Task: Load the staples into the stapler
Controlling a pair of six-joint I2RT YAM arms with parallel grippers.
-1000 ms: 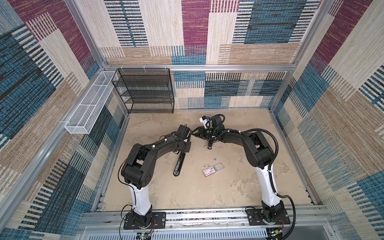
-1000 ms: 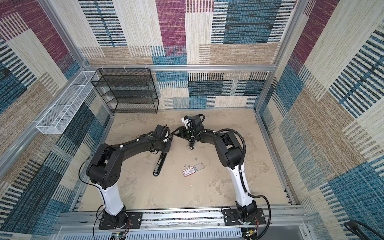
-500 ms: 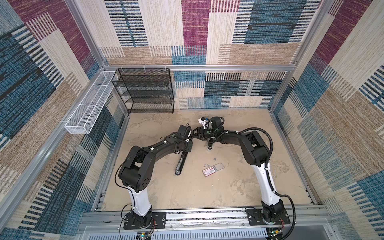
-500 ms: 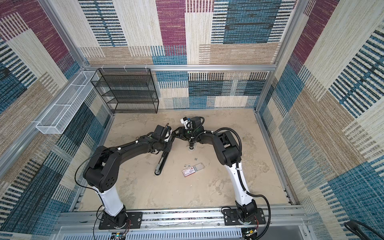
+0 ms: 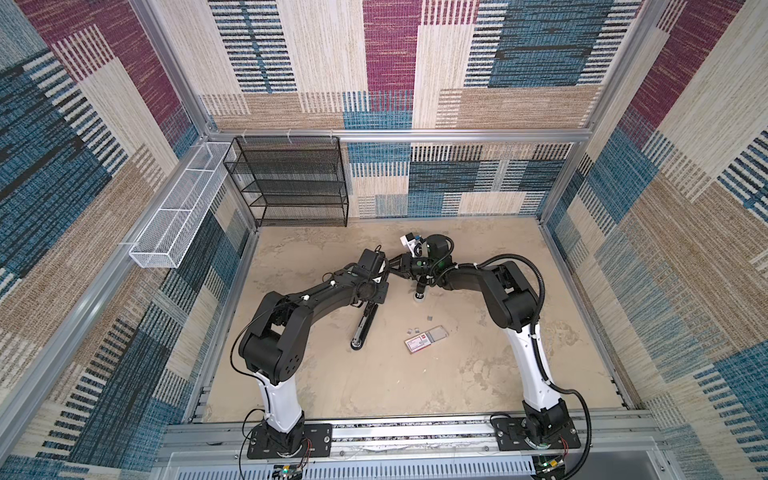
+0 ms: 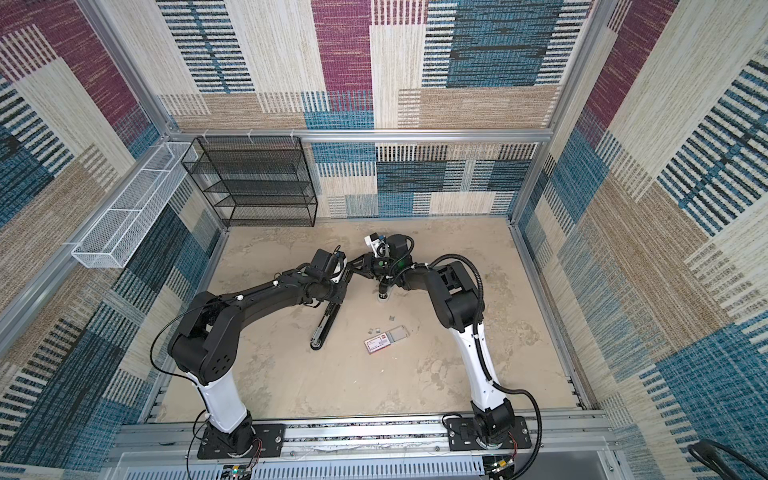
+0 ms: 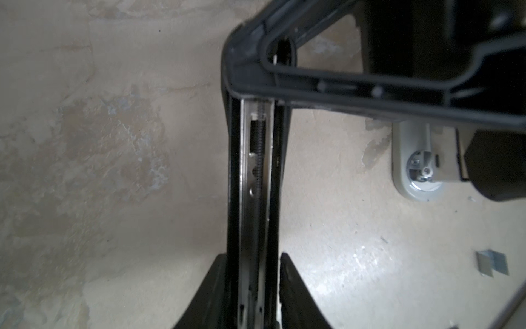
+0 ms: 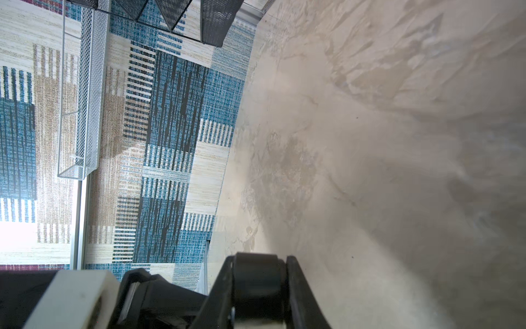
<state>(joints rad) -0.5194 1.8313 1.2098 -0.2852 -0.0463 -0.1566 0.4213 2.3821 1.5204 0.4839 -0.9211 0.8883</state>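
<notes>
One stapler (image 7: pixel 256 199), inner spring (image 7: pixel 259 136) left-wrist only

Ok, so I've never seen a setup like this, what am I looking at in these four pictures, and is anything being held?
These are two black robot arms, a left arm and a right arm, mounted at the near edge of a sandy table. Two pictures look down from overhead, almost alike. The other two come from a camera on each wrist, looking past that arm's pincer, the tool. On the table lie a red-and-white staple box with its grey tray partly out and a few loose staples. The left tool clamps a black stapler; the right tool seems to pinch its lifted lid, baring the metal channel, where I see no staples.
</notes>
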